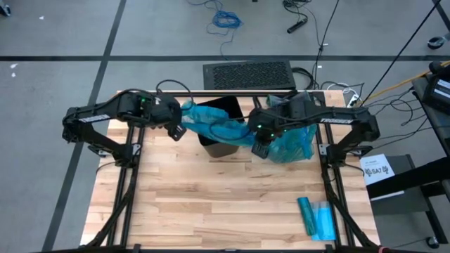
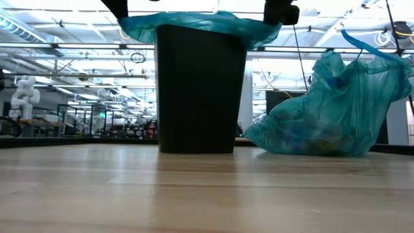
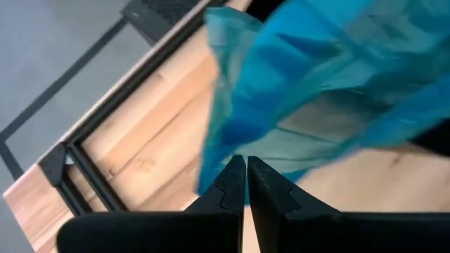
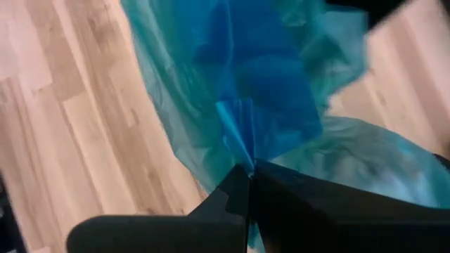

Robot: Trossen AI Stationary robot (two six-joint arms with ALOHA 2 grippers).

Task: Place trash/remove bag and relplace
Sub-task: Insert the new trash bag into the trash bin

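Where aisles recede, wooden table.

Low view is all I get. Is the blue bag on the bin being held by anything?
Observer: Yes. The left gripper has its fingers shut on the new bag, at the bin's left rim.
Operator: And the other arm?
Observer: The right gripper is shut on the same bag at the bin's right side.
Operator: What's the lumpy bag beside it?
Observer: The full bag, lying on the table right of the bin.
Operator: Anything else up there?
Observer: A flat teal packet near the table's front right corner.
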